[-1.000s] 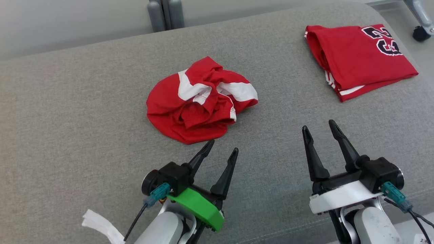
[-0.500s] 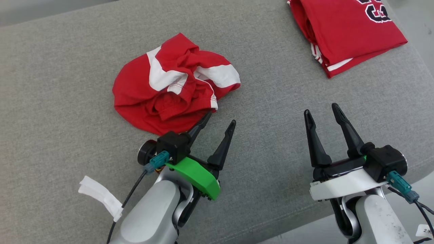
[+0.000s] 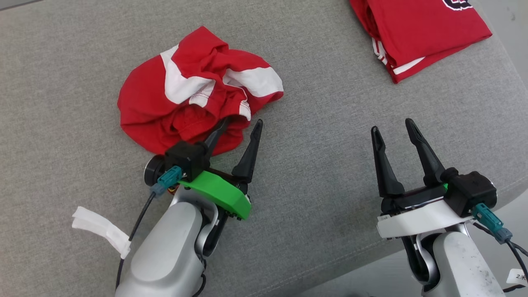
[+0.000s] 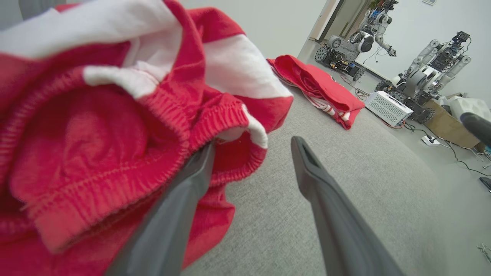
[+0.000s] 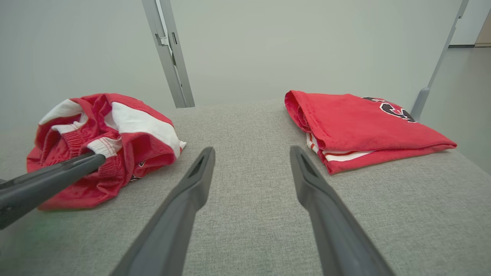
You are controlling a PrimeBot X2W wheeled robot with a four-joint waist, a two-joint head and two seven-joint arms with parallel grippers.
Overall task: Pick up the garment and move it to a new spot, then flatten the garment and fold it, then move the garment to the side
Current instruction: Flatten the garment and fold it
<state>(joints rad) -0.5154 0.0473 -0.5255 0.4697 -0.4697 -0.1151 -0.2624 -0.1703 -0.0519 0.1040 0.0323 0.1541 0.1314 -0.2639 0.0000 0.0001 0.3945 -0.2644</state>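
Garment [image 3: 194, 95], crumpled red and white with an elastic band, lies heaped on the grey cushion [image 3: 321, 136], left of centre. We see the left gripper [image 3: 242, 121] at the heap's near edge, jaws spread wide and clamped on nothing. One finger [image 4: 191, 180] touches the elastic band, the other is over bare cushion. Right gripper [image 3: 392, 125] hovers well apart to the right, jaws spread too, nothing held. Folded red jersey [image 3: 416, 33] lies far right. White strip [image 3: 99, 227] sits beside the left arm.
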